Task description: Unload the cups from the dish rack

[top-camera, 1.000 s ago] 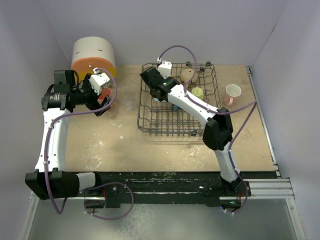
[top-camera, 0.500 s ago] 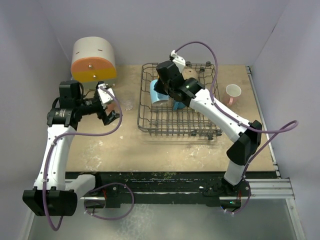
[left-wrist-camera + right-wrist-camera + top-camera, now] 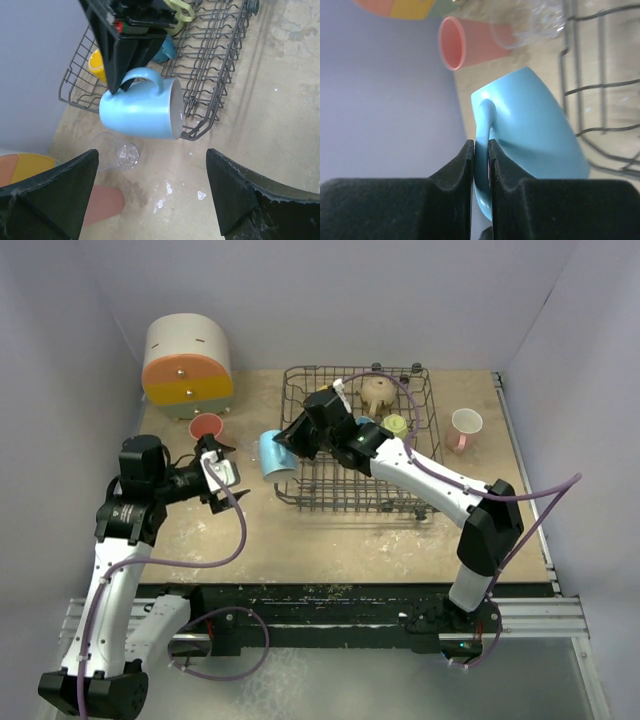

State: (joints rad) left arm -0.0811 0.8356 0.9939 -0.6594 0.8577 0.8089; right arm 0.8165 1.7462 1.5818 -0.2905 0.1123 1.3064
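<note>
Light blue mug [image 3: 270,453] is held on its side by the handle, which is pinched between the closed fingers of the right gripper [image 3: 287,440], just outside the left wall of the dish rack [image 3: 350,505], in the far half of the desk. Left gripper [image 3: 215,472] is seen towards the left edge, jaws spread wide with nothing between them. Salmon tumbler [image 3: 206,426] is stood near the far-left corner, clear glass [image 3: 122,154] is noted just beside the held mug, and tan mug [image 3: 378,392] and yellow-green mug [image 3: 397,425] are seen inside the rack.
</note>
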